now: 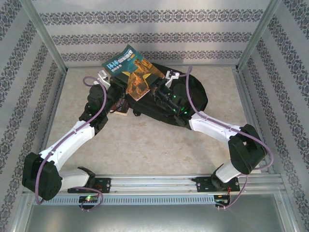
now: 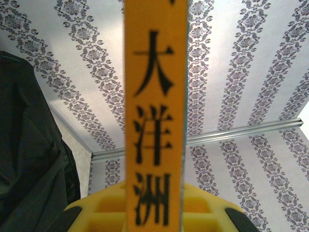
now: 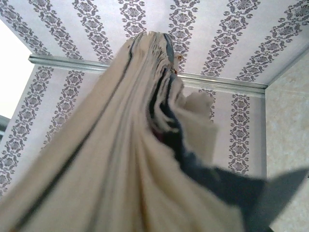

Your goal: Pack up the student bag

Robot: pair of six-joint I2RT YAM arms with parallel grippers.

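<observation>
Patterned-wall cell, beige counter [image 1: 159, 145]: book [image 1: 130, 67] is being held over the student bag [image 1: 198, 96] lying far-centre, spine being pinched by the closed left gripper [image 1: 118, 87], right gripper [image 1: 157, 89] at the page edges, closure untellable; probably being called for next: lining up with the bag opening, then lowering.

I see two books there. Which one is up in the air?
The teal-and-orange book, held up above the black backpack. The other book lies low at the backpack's left edge, mostly hidden.

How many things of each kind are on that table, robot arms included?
robot arms: 2 (left arm, right arm)
student bag: 1
book held up: 1
small reddish item beside the bag, perhaps another book: 1
Total: 5
</observation>
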